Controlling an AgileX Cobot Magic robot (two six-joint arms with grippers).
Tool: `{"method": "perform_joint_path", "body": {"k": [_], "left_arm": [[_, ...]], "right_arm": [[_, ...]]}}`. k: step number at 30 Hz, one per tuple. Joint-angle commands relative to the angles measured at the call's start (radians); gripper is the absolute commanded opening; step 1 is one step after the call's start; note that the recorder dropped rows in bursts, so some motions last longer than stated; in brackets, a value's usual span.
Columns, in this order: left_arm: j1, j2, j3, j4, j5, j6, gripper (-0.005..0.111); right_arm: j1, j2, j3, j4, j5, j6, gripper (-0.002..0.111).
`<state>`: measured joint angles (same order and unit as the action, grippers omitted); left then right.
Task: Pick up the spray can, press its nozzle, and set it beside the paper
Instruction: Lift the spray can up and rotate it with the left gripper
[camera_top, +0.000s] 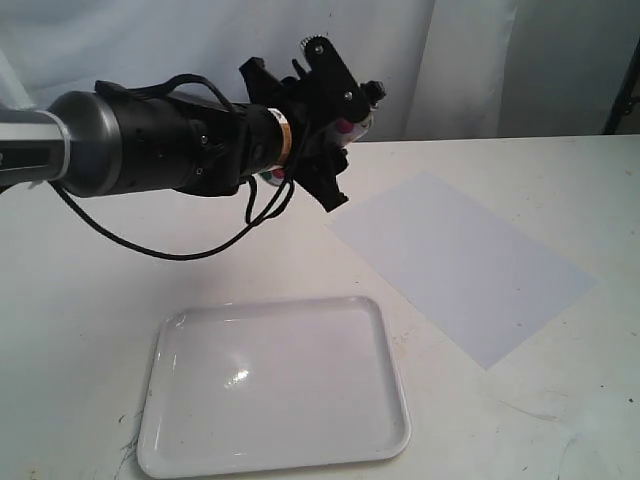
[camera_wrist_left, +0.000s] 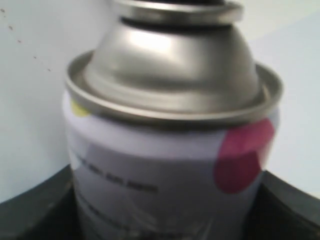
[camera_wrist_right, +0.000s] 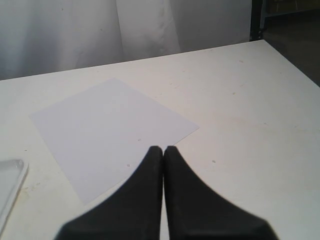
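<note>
- The spray can is a small white cylinder with a smooth printed wall. It has a large pink dot, a yellow patch near the shoulder and lines of blurred grey print.
- Its top is bright silver metal, a rolled rim around a rounded dome that catches the light.
- The nozzle is a small dark button at the can's upper end (the left wrist view cuts it off almost entirely).
- The can is off the table, gripped by the left claw. It seems tilted, nozzle end higher, just beyond the paper's nearest corner.
- The left claw is black, angular plastic and metal. Its two fingers are spread only as wide as the can's body and press on opposite sides of it, below the silver rim.
- A thick black and grey arm carries this claw in from the left, with a thin black cable looping beneath it.
- The paper is a flat, matte, pale bluish-white rectangle. It lies at an angle on the table, to the right of the can.
- The right claw has two smooth black tapered fingers pressed together at the tips, holding nothing. It hangs back from the paper's edge.
- A glossy white plastic tray with a raised rim and rounded corners lies nearer the camera, apart from the paper.
- The table is white and faintly scuffed, with pale draped cloth behind it.
</note>
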<state>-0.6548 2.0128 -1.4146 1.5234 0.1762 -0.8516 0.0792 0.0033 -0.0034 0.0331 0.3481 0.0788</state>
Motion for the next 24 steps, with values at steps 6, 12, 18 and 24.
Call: {"method": "perform_joint_path", "body": {"k": [6,12,18,24], "left_arm": [[-0.072,0.057,-0.058,0.005,-0.020,0.022,0.000],[-0.072,0.103,-0.089,0.005,0.035,0.052,0.000],[-0.072,0.110,-0.091,0.005,0.041,0.052,0.000],[-0.072,0.123,-0.099,0.005,0.038,0.076,0.000]], "right_arm": [[-0.001,-0.003,0.003,0.118,-0.217,0.030,0.000],[-0.001,-0.003,0.003,0.419,-0.325,0.174,0.000],[-0.001,-0.003,0.003,0.422,-0.426,0.082,0.000],[-0.001,-0.003,-0.006,0.344,-0.414,-0.012,0.000]]}}
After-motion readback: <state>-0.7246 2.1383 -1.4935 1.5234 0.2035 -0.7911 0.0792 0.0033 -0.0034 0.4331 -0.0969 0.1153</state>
